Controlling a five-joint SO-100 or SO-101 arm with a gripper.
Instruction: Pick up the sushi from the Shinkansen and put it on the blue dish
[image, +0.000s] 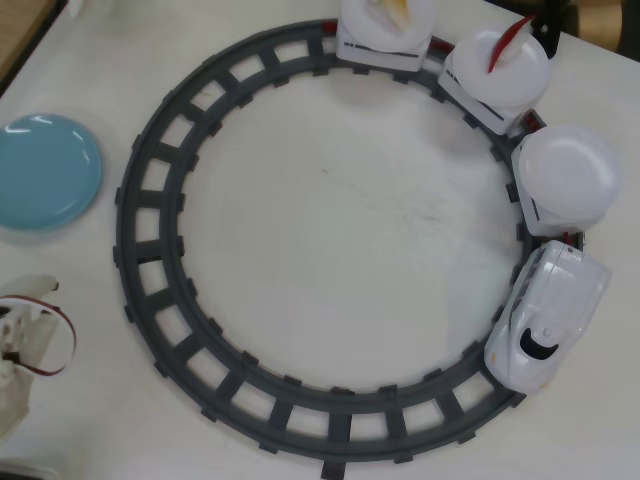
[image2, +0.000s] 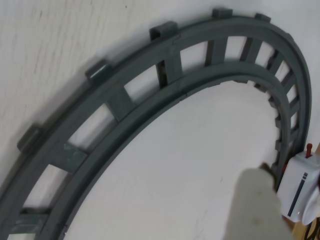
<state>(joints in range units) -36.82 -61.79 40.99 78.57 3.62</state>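
The red sushi (image: 508, 42) lies on the round white plate of the middle car (image: 497, 68), at the top right of the overhead view. The white Shinkansen (image: 548, 312) stands on the right side of the grey track, nose toward the bottom. Its cars curve up behind it. The blue dish (image: 45, 172) sits empty at the left edge, outside the track. My arm (image: 25, 340) is at the lower left, far from the train. In the wrist view only one blurred white finger (image2: 257, 202) shows, so I cannot tell how the jaws stand.
The grey circular track (image: 160, 190) fills the table's middle and also shows in the wrist view (image2: 125, 105). A yellow-orange sushi piece (image: 392, 10) lies on the rear car's plate. The plate behind the engine (image: 566, 172) is empty. A white car end (image2: 299, 192) shows at the wrist view's right.
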